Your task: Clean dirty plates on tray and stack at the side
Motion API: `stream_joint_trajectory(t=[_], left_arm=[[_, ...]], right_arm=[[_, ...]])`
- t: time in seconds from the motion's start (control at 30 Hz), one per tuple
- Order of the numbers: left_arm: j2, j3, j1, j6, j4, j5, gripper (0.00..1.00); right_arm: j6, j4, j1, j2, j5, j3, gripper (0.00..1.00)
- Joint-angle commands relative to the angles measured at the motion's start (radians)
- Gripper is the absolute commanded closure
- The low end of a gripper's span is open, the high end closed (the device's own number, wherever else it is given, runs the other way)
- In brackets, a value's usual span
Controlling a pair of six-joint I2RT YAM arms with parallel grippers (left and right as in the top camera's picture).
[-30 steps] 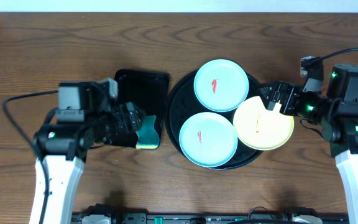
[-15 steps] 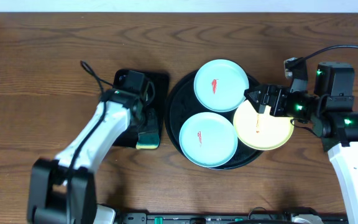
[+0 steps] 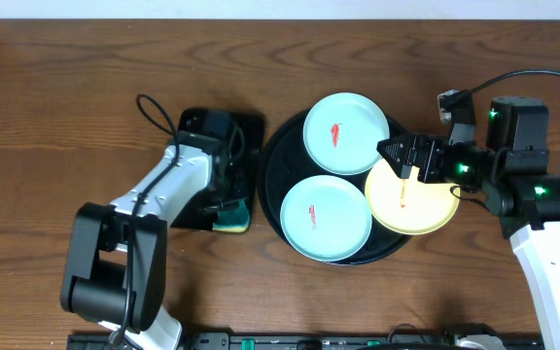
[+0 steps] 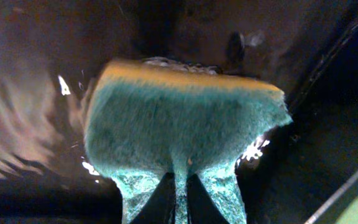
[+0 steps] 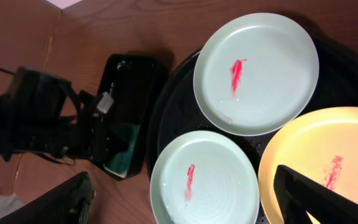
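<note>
Three plates lie on the round black tray (image 3: 270, 180). Two are pale blue-green, one at the back (image 3: 346, 133) and one at the front (image 3: 326, 217), and each carries a red smear. The pale yellow plate (image 3: 426, 199), with an orange smear, overlaps the tray's right rim. My right gripper (image 3: 402, 156) hangs open over the yellow plate's upper left edge and holds nothing. In the right wrist view its fingers (image 5: 64, 202) frame the front blue-green plate (image 5: 204, 180). My left gripper (image 4: 179, 202) is shut on the green and yellow sponge (image 4: 185, 124) in the rectangular black tray (image 3: 194, 126).
The small rectangular tray (image 5: 126, 93) lies just left of the round tray, wet and glossy inside. Bare brown wood table (image 3: 86, 87) lies around both trays. A cable (image 3: 154, 112) loops off the left arm near the rectangular tray.
The left arm swung in over the rectangular tray and its jaws closed on the sponge. The right gripper slid a little left over the yellow plate.
</note>
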Motion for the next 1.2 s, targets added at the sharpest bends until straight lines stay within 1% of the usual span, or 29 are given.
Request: stream_joint_trajectory(t=[0.0,0.1,0.17,0.2,0.23,0.27,0.33,0.37,0.43,0.57,0.63,0.67,0.73,0.77,0.83,0.9,0.93,0.97,1.07,1.17], left_arm=[[-0.033,0.055,0.043,0.019,-0.023,-0.002,0.93],[-0.073,0.062,0.068,0.047,-0.011,-0.018,0.92],[-0.080,0.062,0.072,0.048,-0.009,-0.053,0.78],[-0.076,0.057,0.072,0.048,-0.009,-0.073,0.64],[-0.073,0.051,0.071,0.051,-0.008,-0.072,0.55],[-0.069,0.045,0.071,0.050,-0.009,-0.064,0.50],[-0.061,0.035,0.071,0.050,-0.017,-0.004,0.43],[-0.056,0.030,0.071,0.050,-0.021,0.035,0.40],[-0.051,0.017,0.065,0.050,-0.023,0.080,0.39],[-0.051,-0.025,0.040,0.037,-0.010,0.059,0.39],[-0.051,-0.056,0.031,0.024,0.011,0.027,0.42],[-0.051,-0.073,0.028,0.016,0.026,0.014,0.44],[-0.051,-0.108,0.027,0.012,0.068,0.012,0.45],[-0.051,-0.143,0.027,0.012,0.111,0.014,0.51],[-0.051,-0.160,0.027,0.013,0.132,0.013,0.71],[-0.051,-0.159,0.027,0.013,0.142,0.006,0.88],[-0.051,-0.153,0.028,0.014,0.143,0.005,0.92],[-0.051,-0.127,0.031,0.025,0.141,0.006,0.92],[-0.061,-0.063,0.034,0.025,0.109,0.006,0.92],[-0.075,0.018,0.034,0.047,0.046,0.006,0.92]], right_arm=[[-0.016,0.002,0.007,0.002,0.008,0.017,0.09],[-0.016,0.002,0.007,0.002,0.027,0.017,0.09],[-0.016,0.002,0.007,0.002,0.045,0.017,0.09],[-0.016,0.002,0.007,0.002,0.056,0.017,0.09],[-0.016,0.002,0.007,0.002,0.060,0.017,0.08],[-0.016,0.002,0.007,0.002,0.062,0.017,0.08],[-0.016,0.000,0.007,0.002,0.062,0.017,0.07],[-0.016,-0.001,0.007,0.002,0.062,0.017,0.07],[-0.016,-0.002,0.007,0.002,0.062,0.017,0.07],[-0.016,-0.002,0.007,0.002,0.062,0.017,0.07],[-0.016,-0.002,0.007,0.002,0.062,0.017,0.07],[-0.016,-0.002,0.007,0.002,0.062,0.017,0.07],[-0.016,-0.003,0.007,0.002,0.062,0.017,0.07],[-0.017,-0.014,0.007,0.002,0.063,0.017,0.06],[-0.017,-0.034,0.007,0.006,0.081,0.017,0.07],[-0.022,-0.057,0.013,0.012,0.107,0.017,0.10],[-0.035,-0.069,0.021,0.017,0.119,0.017,0.11],[-0.068,-0.095,0.043,0.031,0.144,0.016,0.13],[-0.071,-0.138,0.089,0.061,0.230,0.016,0.15],[-0.073,-0.178,0.137,0.105,0.286,0.016,0.19]])
